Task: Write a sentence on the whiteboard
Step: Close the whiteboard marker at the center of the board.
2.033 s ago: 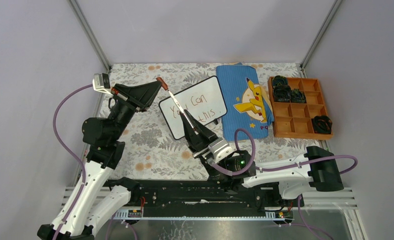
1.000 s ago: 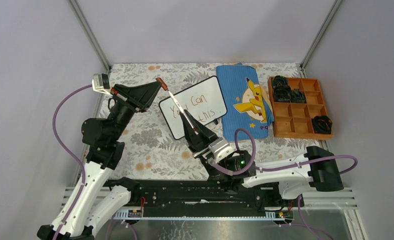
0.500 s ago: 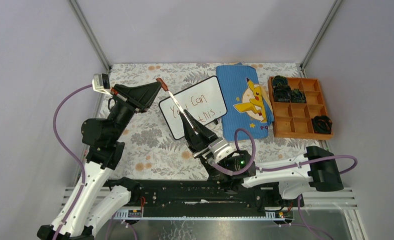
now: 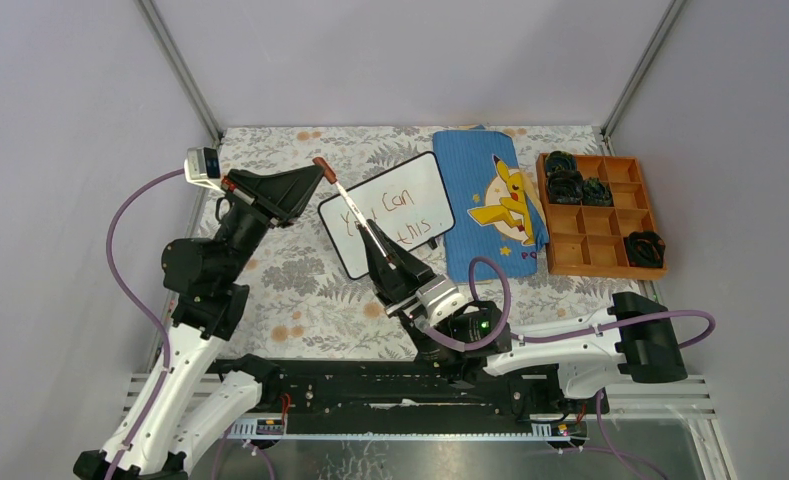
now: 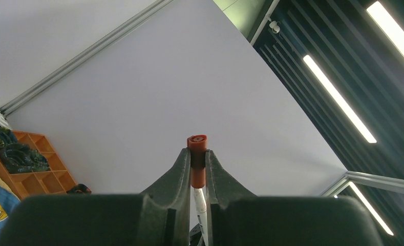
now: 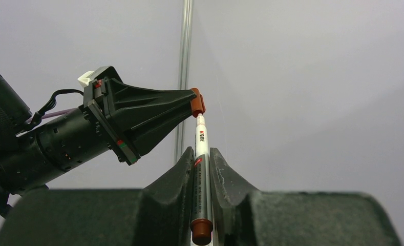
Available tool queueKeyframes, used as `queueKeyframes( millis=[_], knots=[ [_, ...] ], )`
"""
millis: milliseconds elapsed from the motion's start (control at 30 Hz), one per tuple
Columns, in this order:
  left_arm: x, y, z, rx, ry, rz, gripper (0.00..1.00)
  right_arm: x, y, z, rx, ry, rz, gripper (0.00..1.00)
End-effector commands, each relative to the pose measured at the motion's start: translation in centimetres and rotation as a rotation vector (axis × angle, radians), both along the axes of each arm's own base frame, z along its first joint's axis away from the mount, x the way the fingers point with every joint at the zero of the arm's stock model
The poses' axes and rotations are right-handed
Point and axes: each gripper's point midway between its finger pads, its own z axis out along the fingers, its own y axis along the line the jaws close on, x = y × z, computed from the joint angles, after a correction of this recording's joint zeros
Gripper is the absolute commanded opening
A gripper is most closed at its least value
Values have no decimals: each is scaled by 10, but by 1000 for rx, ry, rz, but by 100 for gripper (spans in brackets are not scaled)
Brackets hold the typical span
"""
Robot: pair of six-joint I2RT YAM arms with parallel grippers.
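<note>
The whiteboard (image 4: pixel 420 185) lies tilted on the floral mat, with the sentence (image 4: pixel 395 205) in red-brown handwriting, partly hidden by the marker. My right gripper (image 4: pixel 383 252) is shut on the white marker's barrel (image 6: pixel 200 169) and holds it raised above the board, pointing up-left. My left gripper (image 4: pixel 319 170) is shut on the marker's red-brown cap (image 5: pixel 197 154), which sits on the marker's upper end (image 4: pixel 322 167). In the right wrist view the left gripper (image 6: pixel 194 104) grips the cap (image 6: pixel 196 102) at the marker's far end.
A blue cloth (image 4: pixel 480 170) with a yellow cartoon figure lies right of the board. An orange divided tray (image 4: pixel 595 235) with black items stands at the far right. Grey walls with metal corner posts enclose the mat.
</note>
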Motion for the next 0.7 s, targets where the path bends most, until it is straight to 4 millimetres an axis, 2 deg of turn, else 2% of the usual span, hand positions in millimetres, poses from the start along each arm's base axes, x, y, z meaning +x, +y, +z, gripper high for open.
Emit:
queueKeyframes(
  millis=[0, 667],
  knots=[
    [-19, 0, 14, -16, -75, -35, 0, -2, -31, 38, 194, -13, -8, 0],
    [-21, -6, 10, -15, -67, -81, 0, -4, -24, 42, 195, -26, -6, 0]
  ],
)
